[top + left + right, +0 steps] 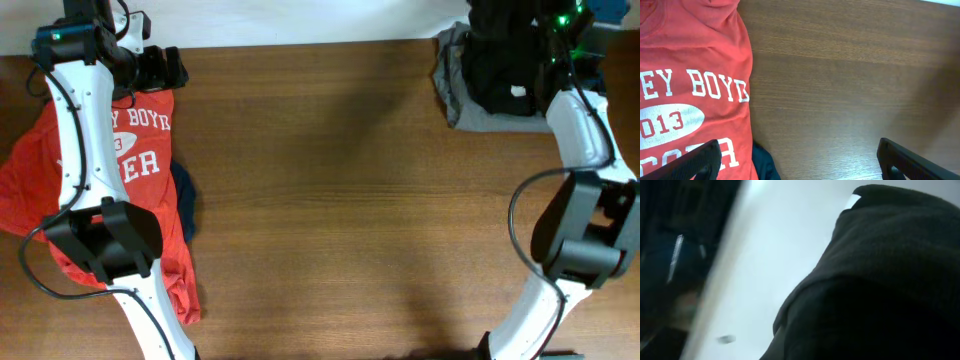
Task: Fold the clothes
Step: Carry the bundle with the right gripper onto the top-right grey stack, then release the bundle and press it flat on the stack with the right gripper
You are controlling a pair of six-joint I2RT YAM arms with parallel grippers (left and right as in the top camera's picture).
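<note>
A brown wooden table [350, 200] is seen from above, bare across its middle. Two white arms with black joints reach from the near edge towards the far edge: the left arm [80, 130] along the left side, the right arm [580, 130] along the right side.

A red T-shirt [30, 170] with white lettering is spread, rumpled, on the left side of the table under the left arm. The T-shirt to be folded [500, 70], very dark and almost black, is held up by the right gripper over the far right corner. No lettering on it can be seen. It hangs partly over a grey garment [455, 95], whose edge shows to its left and near side.

A dark blue cloth [185, 200] pokes out from under the right edge of the red T-shirt.

The left gripper [799, 150] is held above the far right edge of the red T-shirt with its fingers [700, 160] spread wide and nothing between them. The right gripper cannot be picked out against the dark T-shirt, but it is closed on the cloth; its wrist view is filled with dark cloth seen very close.

A small white tag [852, 201] shows on the dark T-shirt.
</note>
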